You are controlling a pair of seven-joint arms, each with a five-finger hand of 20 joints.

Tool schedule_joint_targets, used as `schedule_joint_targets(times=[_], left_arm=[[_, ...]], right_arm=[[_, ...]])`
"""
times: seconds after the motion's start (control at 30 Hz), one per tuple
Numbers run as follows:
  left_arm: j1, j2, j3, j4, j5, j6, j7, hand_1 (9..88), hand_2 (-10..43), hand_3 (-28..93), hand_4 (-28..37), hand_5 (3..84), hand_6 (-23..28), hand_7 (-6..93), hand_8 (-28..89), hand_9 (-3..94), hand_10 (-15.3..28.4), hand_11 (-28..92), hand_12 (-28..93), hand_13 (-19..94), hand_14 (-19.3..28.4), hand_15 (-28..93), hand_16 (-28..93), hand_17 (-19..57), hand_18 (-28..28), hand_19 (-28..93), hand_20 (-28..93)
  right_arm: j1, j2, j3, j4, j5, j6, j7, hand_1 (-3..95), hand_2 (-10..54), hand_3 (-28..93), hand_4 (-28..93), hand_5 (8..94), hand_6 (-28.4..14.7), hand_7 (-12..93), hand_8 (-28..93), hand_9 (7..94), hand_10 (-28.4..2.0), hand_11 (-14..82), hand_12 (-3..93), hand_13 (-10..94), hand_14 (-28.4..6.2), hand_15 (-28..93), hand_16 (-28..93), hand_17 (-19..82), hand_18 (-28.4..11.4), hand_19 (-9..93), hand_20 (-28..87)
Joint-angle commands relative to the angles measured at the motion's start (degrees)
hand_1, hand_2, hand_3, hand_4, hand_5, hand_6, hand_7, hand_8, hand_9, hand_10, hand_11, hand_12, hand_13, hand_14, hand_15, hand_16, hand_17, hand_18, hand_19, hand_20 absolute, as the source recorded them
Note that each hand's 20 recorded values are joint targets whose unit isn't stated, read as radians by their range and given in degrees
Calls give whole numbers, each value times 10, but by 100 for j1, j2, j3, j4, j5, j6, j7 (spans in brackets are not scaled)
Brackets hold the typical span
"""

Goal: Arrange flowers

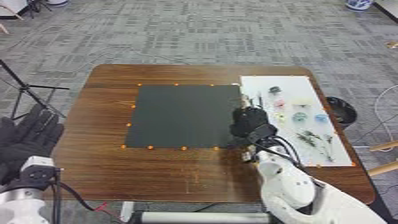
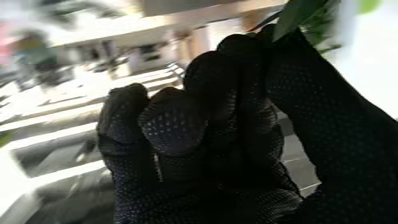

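Black-gloved right hand (image 1: 249, 120), 3 o'clock of square black mat (image 1: 178, 115), pinches green leaf (image 2: 297, 18); black-gloved left hand (image 1: 25, 145), 9 o'clock, fingers extended

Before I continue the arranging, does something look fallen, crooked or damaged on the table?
Nothing clearly stands out. The flowers lie spread on the white sheet, the dark mat lies flat, and the right hand pinches a green leaf.

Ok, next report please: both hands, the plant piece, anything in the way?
Left hand open, left of table. Right hand pinching green leaf. Possible obstruction: right forearm overlapping near part of white sheet.
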State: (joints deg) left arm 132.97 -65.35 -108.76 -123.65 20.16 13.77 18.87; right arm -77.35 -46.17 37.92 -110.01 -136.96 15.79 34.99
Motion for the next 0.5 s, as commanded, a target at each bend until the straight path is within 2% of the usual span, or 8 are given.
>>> schedule_joint_targets(times=[0.03,0.17,0.2,0.27,0.5], left_arm=[[225,34,45,-17,75,7,-16,206,174,678,-283,395,99,51,-74,301,163,172,69,206,139,168,-53,-67,111,303,58],[148,97,110,-7,107,5,-8,204,173,683,-283,394,99,51,-73,302,163,172,70,205,138,166,-52,-67,111,302,59],[70,115,124,35,118,12,-46,203,173,684,-283,394,100,51,-73,302,162,172,70,205,138,166,-52,-67,110,301,59],[22,138,146,50,133,18,-33,203,171,689,-283,394,100,50,-73,301,162,172,70,205,138,165,-52,-67,110,301,60],[-113,201,214,69,132,-20,-2,207,164,700,-283,394,99,52,-73,302,162,172,70,205,137,166,-51,-67,110,301,62]], right_arm=[[2913,-1092,-1446,589,657,-484,-442,481,-95,719,-106,671,-13,628,154,783,-99,356,681,746,-92,670,464,428,-227,827,400],[3311,-1508,-1634,820,1517,-824,-304,482,-95,721,-116,674,-12,624,152,783,-98,354,681,746,-91,669,461,429,-227,828,399],[3404,-1654,-1672,982,1681,-869,-278,484,-95,719,-118,674,-12,623,153,783,-98,354,681,746,-91,668,461,429,-227,828,399],[3533,-1867,-1782,1186,1870,-900,-135,487,-95,717,-123,678,-13,617,151,784,-98,352,679,747,-90,668,460,430,-228,829,398],[3734,-2631,-2005,1834,2695,-1092,773,489,-95,714,-128,691,-15,598,155,789,-96,350,671,756,-90,664,456,438,-232,836,393]])
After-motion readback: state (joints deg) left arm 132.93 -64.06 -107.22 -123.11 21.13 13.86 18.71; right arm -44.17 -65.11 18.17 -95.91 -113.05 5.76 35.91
